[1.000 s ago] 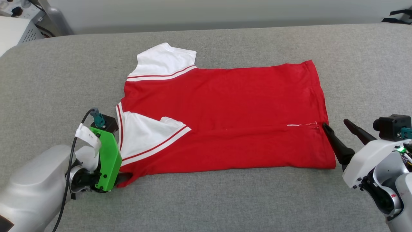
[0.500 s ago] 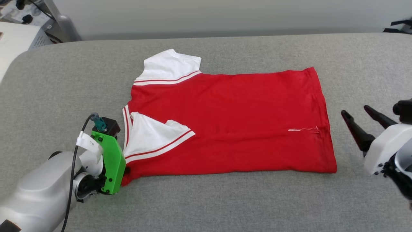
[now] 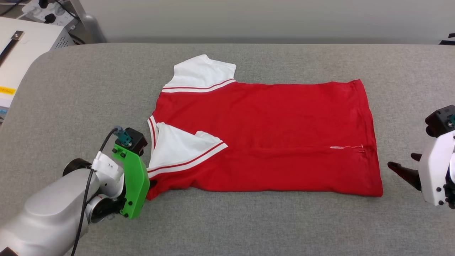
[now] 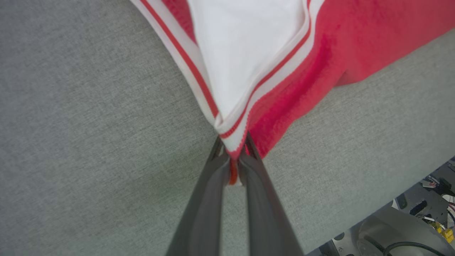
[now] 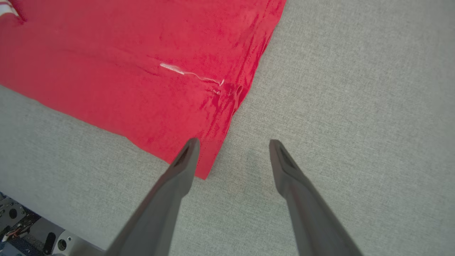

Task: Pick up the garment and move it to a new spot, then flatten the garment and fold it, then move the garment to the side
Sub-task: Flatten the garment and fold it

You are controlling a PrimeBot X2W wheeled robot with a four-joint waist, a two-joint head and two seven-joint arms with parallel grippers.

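The garment (image 3: 266,138) is a red T-shirt with white sleeves and striped trim, lying flat on the grey padded table (image 3: 249,220) with its near sleeve folded onto the body. My left gripper (image 3: 152,184) sits at its near left corner, mostly hidden behind a green mount. In the left wrist view the left gripper (image 4: 233,143) is shut on the striped corner of the garment (image 4: 249,46). My right gripper (image 3: 402,160) stands open just right of the hem. In the right wrist view the right gripper (image 5: 233,142) straddles bare table beside the near corner of the garment (image 5: 124,71).
A white equipment box (image 3: 21,53) stands off the table's back left. A loose white thread (image 3: 341,147) lies on the garment near the hem. The table's front edge and parts of the robot's base (image 4: 391,227) show in the left wrist view.
The head camera has shifted. My left gripper has shut on the garment's near left corner. My right gripper has drawn back from the hem to the right and stays open.
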